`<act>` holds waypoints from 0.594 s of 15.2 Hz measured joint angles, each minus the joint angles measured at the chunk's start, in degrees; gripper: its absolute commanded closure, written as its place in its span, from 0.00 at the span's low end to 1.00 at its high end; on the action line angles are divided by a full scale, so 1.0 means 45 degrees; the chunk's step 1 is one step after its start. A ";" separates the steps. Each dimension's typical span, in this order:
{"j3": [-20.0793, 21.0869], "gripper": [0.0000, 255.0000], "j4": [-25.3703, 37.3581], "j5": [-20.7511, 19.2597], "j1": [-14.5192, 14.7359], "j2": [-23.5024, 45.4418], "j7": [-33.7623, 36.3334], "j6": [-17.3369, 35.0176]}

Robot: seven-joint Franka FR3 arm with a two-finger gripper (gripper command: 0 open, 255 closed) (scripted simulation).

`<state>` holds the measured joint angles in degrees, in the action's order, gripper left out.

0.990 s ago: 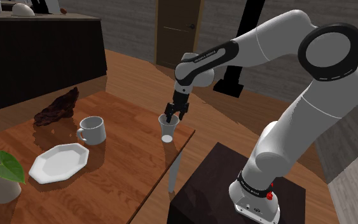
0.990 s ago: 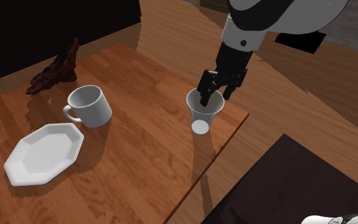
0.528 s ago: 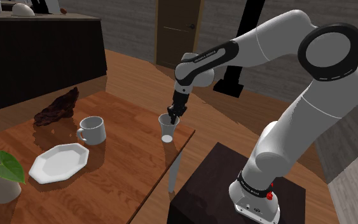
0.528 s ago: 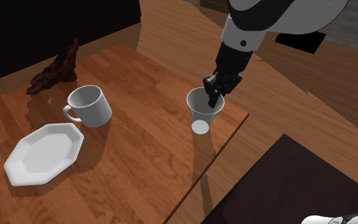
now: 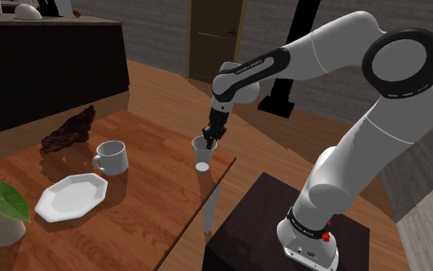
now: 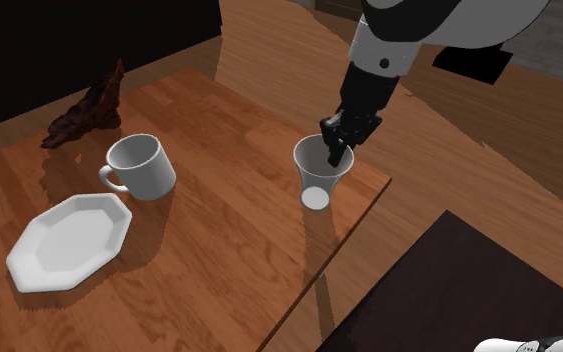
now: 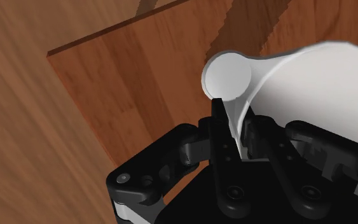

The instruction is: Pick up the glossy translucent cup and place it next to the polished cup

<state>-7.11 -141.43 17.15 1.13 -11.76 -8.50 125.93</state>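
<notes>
Now we see the black gripper [image 6: 335, 152] clenched on the wall of the white flared cup [image 6: 315, 190] — one finger inside the rim, one outside. The cup sits by the corner of the wooden table [image 6: 229, 250], well apart from the handled mug [image 6: 141, 165]. We judge this thin, one-sided pinch the risk — on the lift the cup could swing or slip from the pads and, so near the edge, fall to the floor
</notes>
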 measured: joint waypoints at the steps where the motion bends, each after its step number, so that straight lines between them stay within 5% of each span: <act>1: -0.0001 1.00 0.0050 -0.0046 -0.0015 -0.0103 0.0050 -0.0145; 9: 0.0038 1.00 0.0772 -0.0395 -0.0098 -0.0842 0.0557 -0.1535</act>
<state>-6.94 -137.96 15.37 0.69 -15.55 -5.99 119.02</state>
